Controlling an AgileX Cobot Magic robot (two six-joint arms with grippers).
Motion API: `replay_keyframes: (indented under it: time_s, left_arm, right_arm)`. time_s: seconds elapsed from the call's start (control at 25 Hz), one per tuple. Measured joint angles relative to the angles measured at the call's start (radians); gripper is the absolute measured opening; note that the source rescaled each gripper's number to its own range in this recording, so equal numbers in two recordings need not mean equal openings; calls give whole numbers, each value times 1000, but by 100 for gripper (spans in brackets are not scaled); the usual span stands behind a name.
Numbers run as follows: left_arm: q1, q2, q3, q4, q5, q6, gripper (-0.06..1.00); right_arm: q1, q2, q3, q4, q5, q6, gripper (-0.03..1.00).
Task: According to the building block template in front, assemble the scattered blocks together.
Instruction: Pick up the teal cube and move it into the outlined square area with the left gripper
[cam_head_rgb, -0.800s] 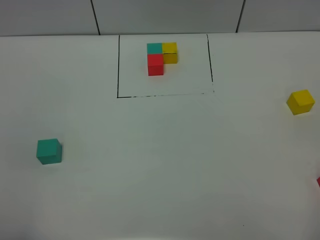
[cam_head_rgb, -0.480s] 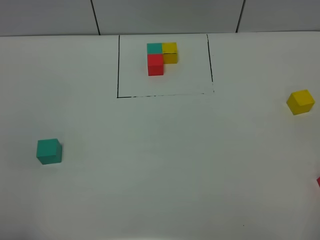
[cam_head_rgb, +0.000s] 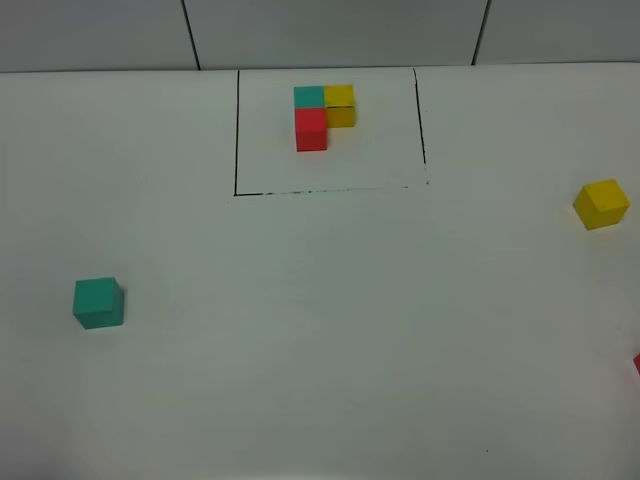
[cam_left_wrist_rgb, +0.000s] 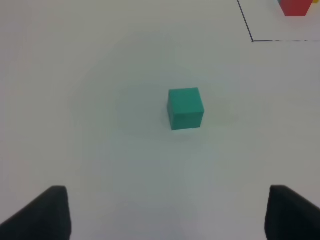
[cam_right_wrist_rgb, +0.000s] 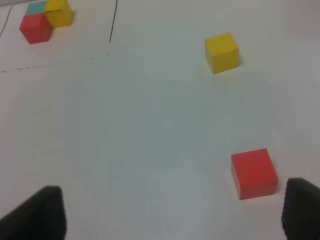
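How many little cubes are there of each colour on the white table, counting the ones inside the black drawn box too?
Teal: 2, the loose teal cube and the framed teal cube
Yellow: 2, the loose yellow cube and the framed yellow cube
Red: 2, the loose red cube and the framed red cube
Total: 6

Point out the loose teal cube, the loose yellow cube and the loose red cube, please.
loose teal cube (cam_left_wrist_rgb: 185, 104): left wrist view, on its top face.
loose yellow cube (cam_head_rgb: 601, 203): exterior high view, on its top face.
loose red cube (cam_right_wrist_rgb: 254, 171): right wrist view, on its top face.
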Motion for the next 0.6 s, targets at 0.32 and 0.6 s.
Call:
replay_keyframes:
  time_s: [0.32,0.6]
  left_arm:
    - [0,267,-60,96,-60,-7,79]
    - [0,731,-219,82,-77,-7,81]
  right_arm:
    - [0,0,0,0,0,0,75]
    - [0,0,0,0,0,0,75]
